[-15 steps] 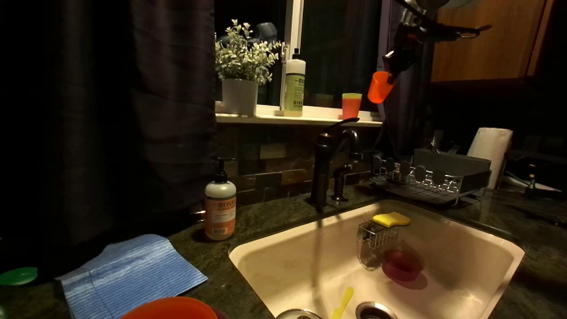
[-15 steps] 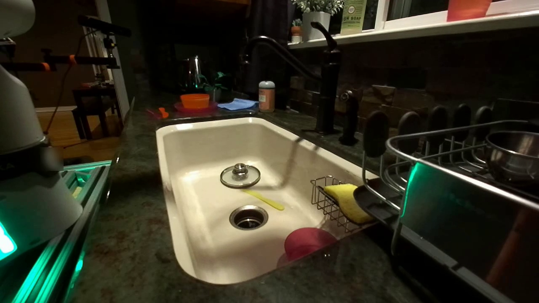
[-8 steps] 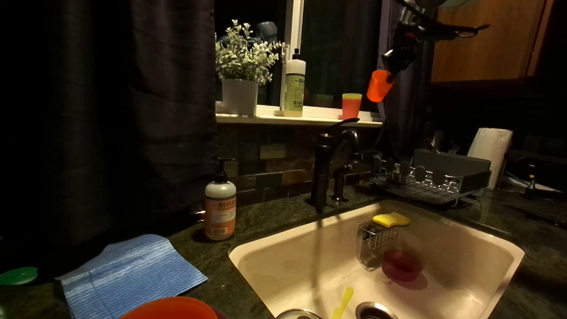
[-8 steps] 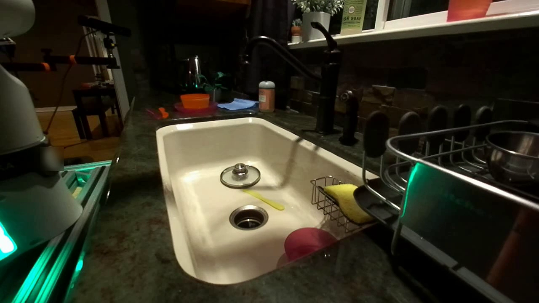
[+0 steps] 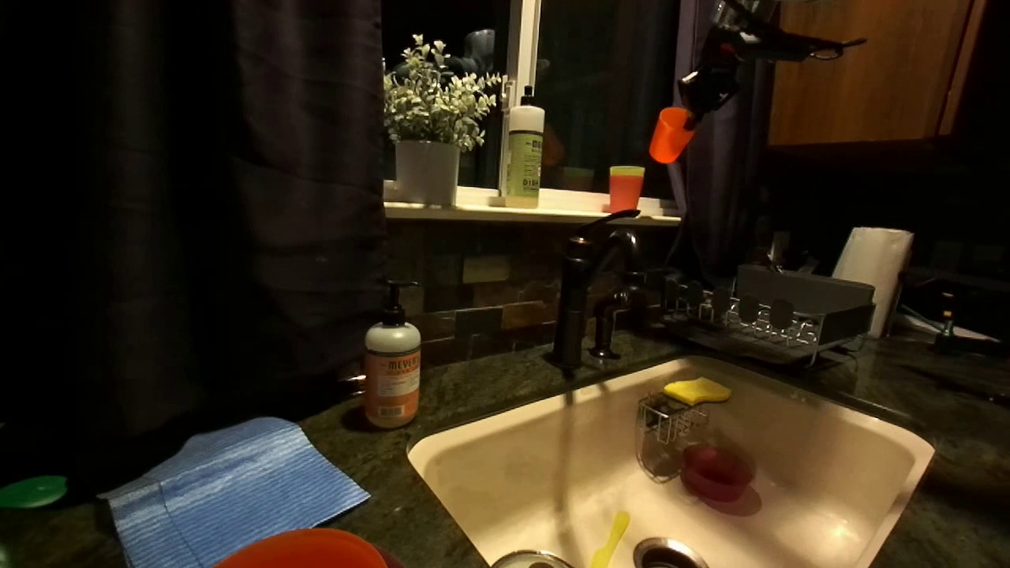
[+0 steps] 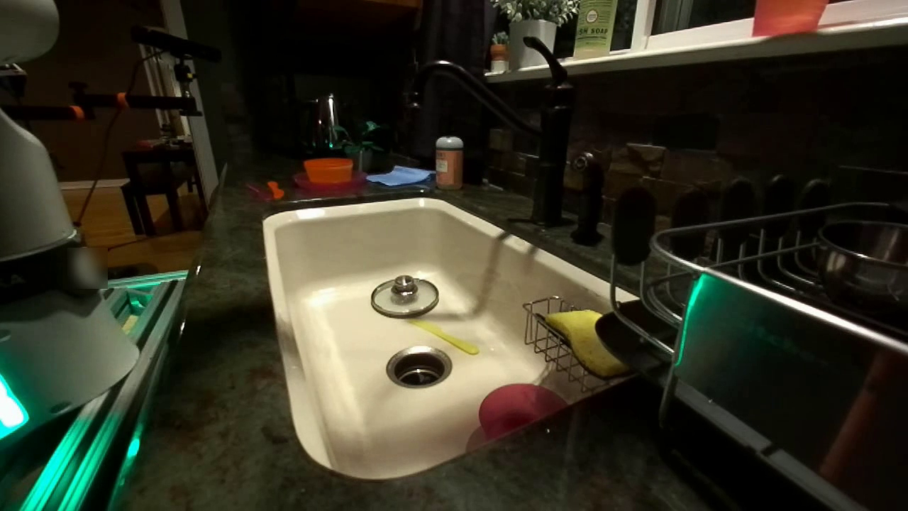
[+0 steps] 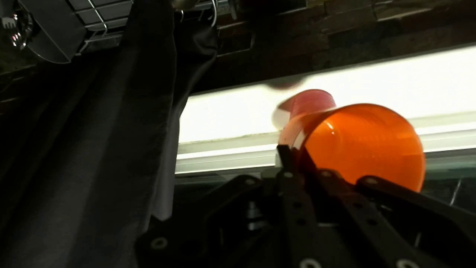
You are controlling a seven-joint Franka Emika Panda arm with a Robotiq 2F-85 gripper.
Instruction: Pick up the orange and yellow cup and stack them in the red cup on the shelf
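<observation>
The gripper [image 7: 294, 152] pinches the orange cup [image 5: 671, 136] by its wall at the rim, holding it tilted in the air, higher than the shelf [image 5: 572, 214] and clear of it. On the shelf the red cup [image 5: 625, 194] stands upright with the yellow cup [image 5: 627, 170] nested inside, its rim showing on top. A bottle [image 5: 525, 162] and a plant [image 5: 438, 102] share that shelf. In the wrist view the orange cup partly hides the red one.

Both ext. views look down into sink [image 5: 505, 473], w/ faucet [image 6: 555, 156] shared; wrist view's close over shelf [image 7: 223, 117]
</observation>
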